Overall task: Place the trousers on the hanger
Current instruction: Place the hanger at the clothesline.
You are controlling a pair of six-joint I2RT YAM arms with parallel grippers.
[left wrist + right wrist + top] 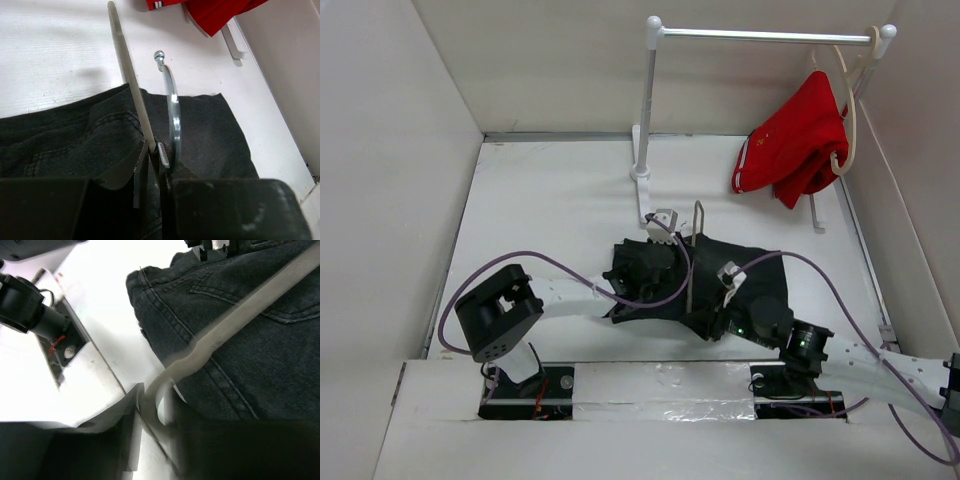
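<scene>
Between the fingers of the left pincer (152, 160), in its wrist view, sits the middle of the hanger (174, 115). The jaws are pressed almost together on the thin metal. Ahead of this pincer the frame runs out over the trousers (75, 140), its ball-tipped hook close to the jaws. Beyond that lie the bare counter (60, 60) and a red garment (220, 12). The pinch probably serves to fix that part, so the wire cannot skid on the denim.

Right at the right pincer (152, 412), in its own view, a curved end of the hanger loops between narrowly parted jaws, which are not gripping it. The bar crosses the trousers' pocket seams in front.

Seen from above, the trousers lie bunched under and between both pincers, with the hanger on top. A rail (770, 35) stands well behind them. Holding the wire at one spot likely steadies it for threading, as no cloth hangs over it yet.
</scene>
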